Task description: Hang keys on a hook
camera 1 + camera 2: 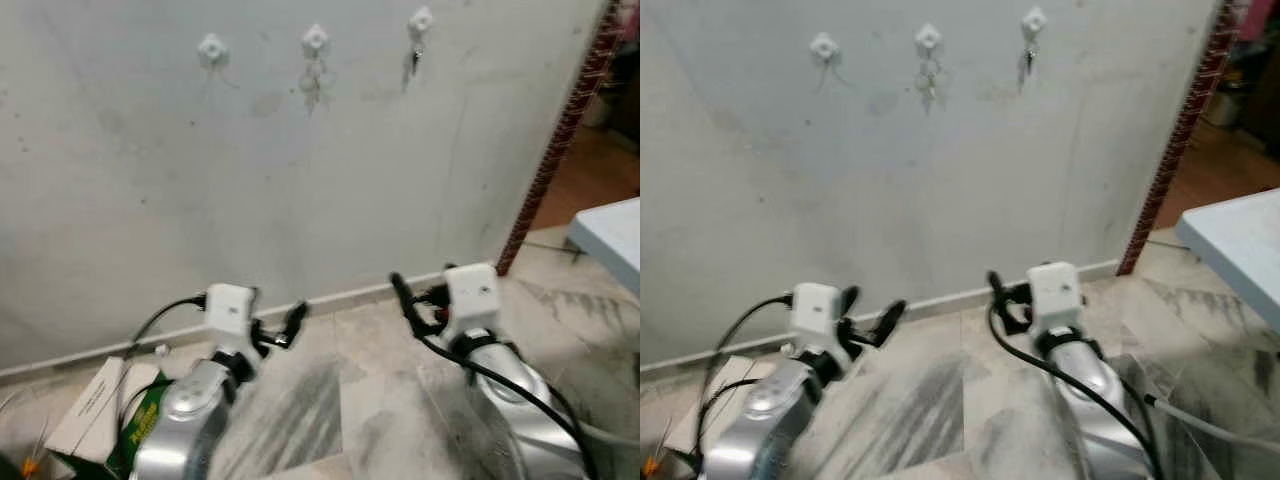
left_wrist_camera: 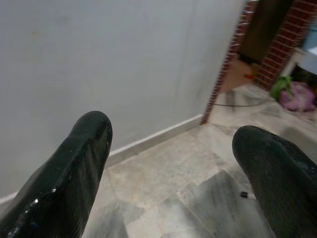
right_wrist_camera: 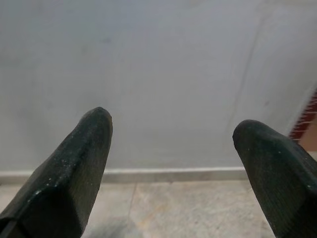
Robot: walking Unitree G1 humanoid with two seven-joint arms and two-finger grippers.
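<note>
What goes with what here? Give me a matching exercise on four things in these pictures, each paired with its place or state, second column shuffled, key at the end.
Column one:
1. middle hook
2. cardboard box
3. left claw
4. pale blue table

Column two:
a. open, holding nothing
b. at the right edge of the head views
c. on the floor beside the left arm
d. keys hang from it

Pairs: 1-d, 2-c, 3-a, 4-b
</note>
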